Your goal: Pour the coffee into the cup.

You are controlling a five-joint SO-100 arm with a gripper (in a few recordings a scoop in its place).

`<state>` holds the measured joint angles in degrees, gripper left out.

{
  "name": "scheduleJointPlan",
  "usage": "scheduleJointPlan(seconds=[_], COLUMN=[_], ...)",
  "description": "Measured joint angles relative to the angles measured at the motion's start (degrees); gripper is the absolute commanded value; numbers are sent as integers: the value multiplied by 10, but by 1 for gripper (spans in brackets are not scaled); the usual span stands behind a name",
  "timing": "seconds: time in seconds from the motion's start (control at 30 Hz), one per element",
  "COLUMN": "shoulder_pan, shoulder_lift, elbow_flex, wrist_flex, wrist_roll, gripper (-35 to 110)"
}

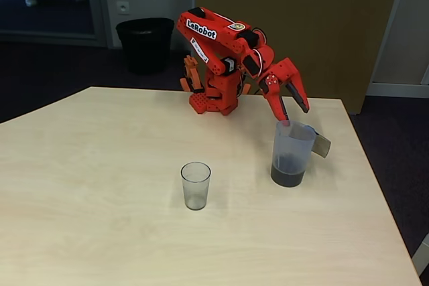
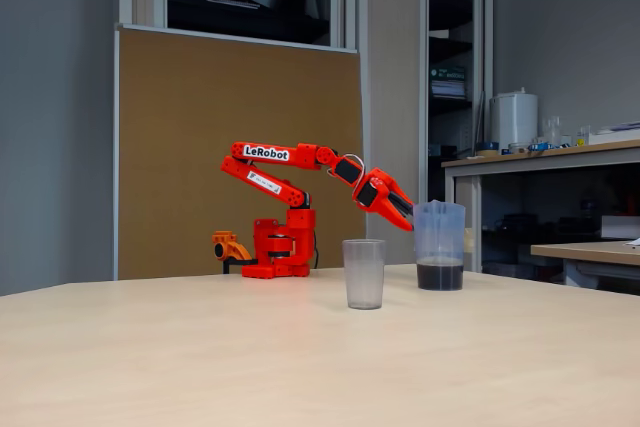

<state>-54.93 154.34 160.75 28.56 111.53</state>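
Coffee (image 1: pixel 288 177), a dark brown liquid, fills the bottom of the tall translucent greyish plastic jug (image 1: pixel 293 145) at 3 o'clock of the small clear plastic cup (image 1: pixel 195 185) in a fixed view. The red two-finger gripper (image 1: pixel 292 109) hangs spread at the jug's rim, grasping nothing, probably lining up for the flat handle (image 1: pixel 322 144). A fixed view (image 2: pixel 400 207) shows the handle, with cup and jug upright.

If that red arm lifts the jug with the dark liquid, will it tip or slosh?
The jug is tall and narrow, so probably tippy if pushed high. The coffee fills only its bottom, likely steadying it though apt to slosh. Its smooth plastic may slip in the gripper.
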Motion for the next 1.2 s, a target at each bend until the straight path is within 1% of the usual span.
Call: scheduleJointPlan(seconds=[0.23, 0.5, 0.87, 1.2], shoulder_pan=[0, 13, 25, 15], shoulder_lift=[-57, -135, -198, -258], elbow_flex=[3, 3, -32, -90], wrist_flex=[-61, -121, -147, -149], wrist_roll=[0, -47, -107, -109], gripper=[23, 22, 21, 20])
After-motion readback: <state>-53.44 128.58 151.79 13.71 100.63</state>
